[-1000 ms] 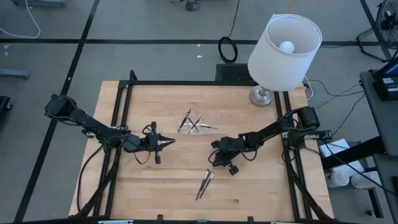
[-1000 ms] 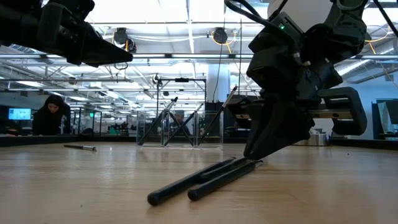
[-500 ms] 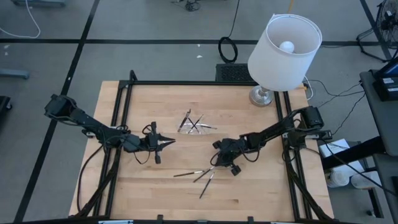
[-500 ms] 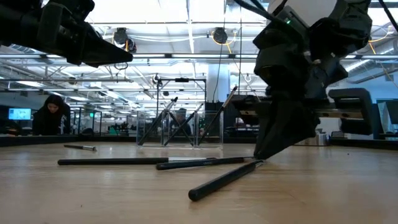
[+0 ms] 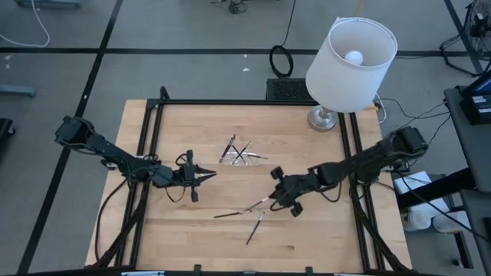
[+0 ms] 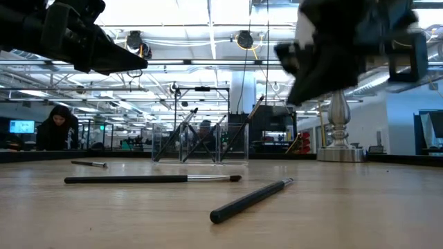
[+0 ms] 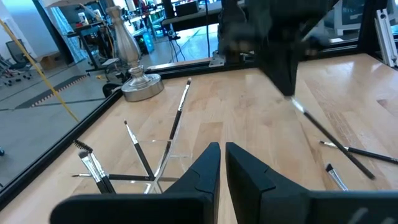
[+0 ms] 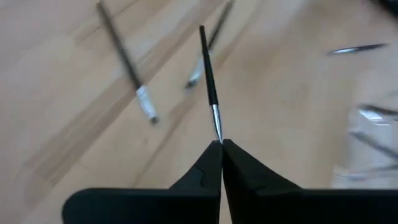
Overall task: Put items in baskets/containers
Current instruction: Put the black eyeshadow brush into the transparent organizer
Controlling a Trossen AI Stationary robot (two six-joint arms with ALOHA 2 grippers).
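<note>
Right gripper [image 8: 221,144], jaws shut on thin dark metal-tipped brush [image 8: 208,78], seemingly lifted; next, carry to clear tray [image 5: 239,152]; left gripper [image 5: 209,175] idle, jaws nearly closed, empty

The high camera looked straight down; the low camera faced level across the surface [image 5: 307,230]; wrist cameras sat close. All shared the brushes [image 6: 145,179].

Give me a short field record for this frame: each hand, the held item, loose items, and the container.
right hand: shut on a brush, lifted off the table
held brush: pinched at its metallic tip, handle pointing away from the hand
left hand: waiting above the table's left half, holds nothing
loose brushes: two near the front, one far left
clear container: several brushes already inside
</note>
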